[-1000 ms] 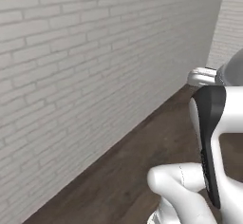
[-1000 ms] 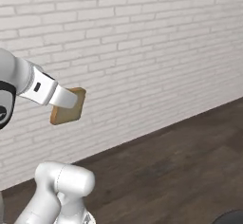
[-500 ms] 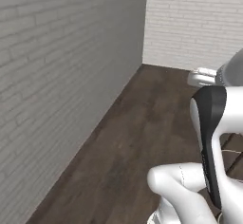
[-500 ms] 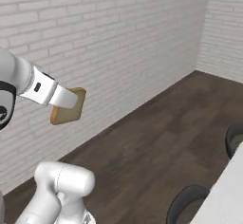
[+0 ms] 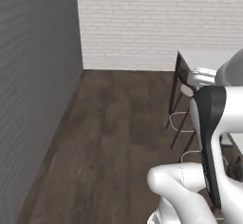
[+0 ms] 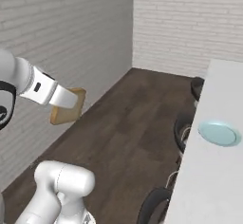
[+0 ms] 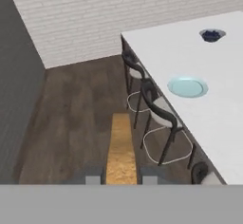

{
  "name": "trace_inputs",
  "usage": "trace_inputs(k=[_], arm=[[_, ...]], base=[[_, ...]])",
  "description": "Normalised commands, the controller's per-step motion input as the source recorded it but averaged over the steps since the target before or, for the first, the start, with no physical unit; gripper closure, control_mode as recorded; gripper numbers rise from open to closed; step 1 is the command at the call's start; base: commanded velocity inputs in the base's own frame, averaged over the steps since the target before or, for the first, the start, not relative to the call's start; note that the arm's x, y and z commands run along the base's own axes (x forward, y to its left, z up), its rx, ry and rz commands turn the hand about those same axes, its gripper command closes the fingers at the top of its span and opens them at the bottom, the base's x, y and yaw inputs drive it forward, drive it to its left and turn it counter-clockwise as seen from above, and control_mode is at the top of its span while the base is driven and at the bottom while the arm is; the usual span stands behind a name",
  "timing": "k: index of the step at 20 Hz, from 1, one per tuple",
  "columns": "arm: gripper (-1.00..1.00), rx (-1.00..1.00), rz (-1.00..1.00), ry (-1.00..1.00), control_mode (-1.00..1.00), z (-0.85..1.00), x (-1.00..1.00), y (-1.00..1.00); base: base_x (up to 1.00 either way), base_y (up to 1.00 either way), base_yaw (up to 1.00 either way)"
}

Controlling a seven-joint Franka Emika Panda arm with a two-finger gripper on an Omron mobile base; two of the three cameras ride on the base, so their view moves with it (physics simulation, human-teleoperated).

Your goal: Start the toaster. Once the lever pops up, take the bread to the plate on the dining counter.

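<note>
Plate (image 6: 218, 134) and dining counter (image 6: 209, 180) newly in view, tool (image 7: 121, 179) pinching bread (image 7: 120, 147)

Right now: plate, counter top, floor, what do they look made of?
Plate: looks like glazed ceramic, smooth pale blue with a raised rim; could be plastic.
Dining counter top: flat matte white, no grain or veining, maybe laminate or stone.
Floor: dark wood planks, visible grain and board seams, low sheen.

Bread (image 6: 68, 107): golden-tan slice, edge-on, aloft over floor. Plate (image 7: 187, 87): pale blue, flat on white counter (image 7: 213, 109).
</note>
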Motion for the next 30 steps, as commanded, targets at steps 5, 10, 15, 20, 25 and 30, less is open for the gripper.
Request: trace_inputs(k=[5, 10, 15, 20, 25, 30], arm=[[1.00, 0.00, 0.00, 0.00, 1.00, 0.00, 0.00, 0.00], [1.00, 0.00, 0.00, 0.00, 1.00, 0.00, 0.00, 0.00], [1.00, 0.00, 0.00, 0.00, 1.00, 0.00, 0.00, 0.00], [1.00, 0.00, 0.00, 0.00, 1.00, 0.00, 0.00, 0.00], [1.00, 0.00, 0.00, 0.00, 1.00, 0.00, 0.00, 0.00], [1.00, 0.00, 0.00, 0.00, 1.00, 0.00, 0.00, 0.00]], base=[[0.59, 0.02, -0.58], [0.36, 0.20, -0.65], [0.33, 0.34, -0.67], [0.42, 0.49, -0.65], [0.53, 0.53, -0.62], [0.55, 0.65, -0.59]])
